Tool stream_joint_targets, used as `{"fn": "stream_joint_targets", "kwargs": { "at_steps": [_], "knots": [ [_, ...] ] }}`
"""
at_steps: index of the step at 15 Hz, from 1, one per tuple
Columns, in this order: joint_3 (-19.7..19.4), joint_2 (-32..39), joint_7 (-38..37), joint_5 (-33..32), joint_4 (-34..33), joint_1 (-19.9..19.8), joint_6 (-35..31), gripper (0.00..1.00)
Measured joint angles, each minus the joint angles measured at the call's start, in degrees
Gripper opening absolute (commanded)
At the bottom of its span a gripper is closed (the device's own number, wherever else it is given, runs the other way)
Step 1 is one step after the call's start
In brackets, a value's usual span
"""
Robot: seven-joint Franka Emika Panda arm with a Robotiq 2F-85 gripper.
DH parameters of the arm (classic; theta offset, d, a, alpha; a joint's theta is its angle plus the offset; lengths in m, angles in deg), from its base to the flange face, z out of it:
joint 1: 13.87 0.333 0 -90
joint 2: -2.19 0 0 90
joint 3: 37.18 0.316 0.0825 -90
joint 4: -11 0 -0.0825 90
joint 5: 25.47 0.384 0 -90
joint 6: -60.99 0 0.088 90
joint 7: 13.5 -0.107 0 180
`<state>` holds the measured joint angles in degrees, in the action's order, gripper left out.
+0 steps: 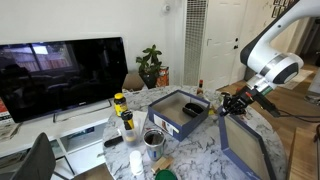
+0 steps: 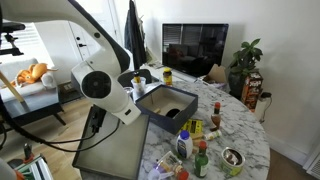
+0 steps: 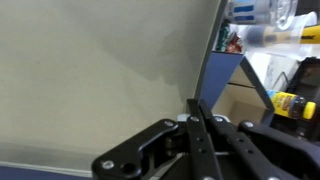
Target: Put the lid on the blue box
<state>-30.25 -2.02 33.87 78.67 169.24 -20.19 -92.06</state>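
The blue box (image 1: 181,113) (image 2: 165,104) stands open on the marble table, pale inside. The lid (image 1: 245,150) (image 2: 110,155) hangs tilted beside the box at the table's edge, grey-beige inside facing up, navy rims around it. My gripper (image 1: 229,104) is shut on the lid's upper rim. In the wrist view the lid's inside (image 3: 100,70) fills the left and its navy rim (image 3: 214,78) runs down into my gripper (image 3: 197,108), whose fingers are pinched together on it. In an exterior view the arm (image 2: 100,85) hides the gripper.
Yellow-capped jars (image 1: 122,110), a tin can (image 1: 153,138) (image 2: 232,158) and several sauce bottles (image 2: 195,145) crowd the table (image 1: 195,150) around the box. A TV (image 1: 60,75) and a plant (image 1: 150,65) stand beyond. A sofa (image 2: 25,85) is behind the arm.
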Motion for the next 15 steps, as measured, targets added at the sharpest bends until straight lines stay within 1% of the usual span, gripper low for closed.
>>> {"fn": "stream_joint_targets", "kwargs": {
  "at_steps": [1, 3, 5, 6, 10, 12, 15],
  "knots": [
    [-0.01, -1.58, 2.33, 1.44, -0.24, 0.02, 0.86, 0.03],
    [-0.04, -3.73, 6.16, 3.86, -1.14, 0.04, 1.98, 0.03],
    [-0.05, -4.81, 7.06, 4.42, -1.28, 0.07, 2.18, 0.03],
    [-0.06, -4.93, 7.16, 4.43, -1.27, 0.08, 2.19, 0.01],
    [0.14, -4.60, 7.23, 4.43, -2.05, 0.28, 2.86, 0.01],
    [-0.08, -5.02, 7.23, 5.65, -3.49, 0.28, 5.48, 0.01],
    [-1.94, -6.74, 7.23, 8.84, -5.57, 0.42, 11.19, 0.01]
  ]
}}
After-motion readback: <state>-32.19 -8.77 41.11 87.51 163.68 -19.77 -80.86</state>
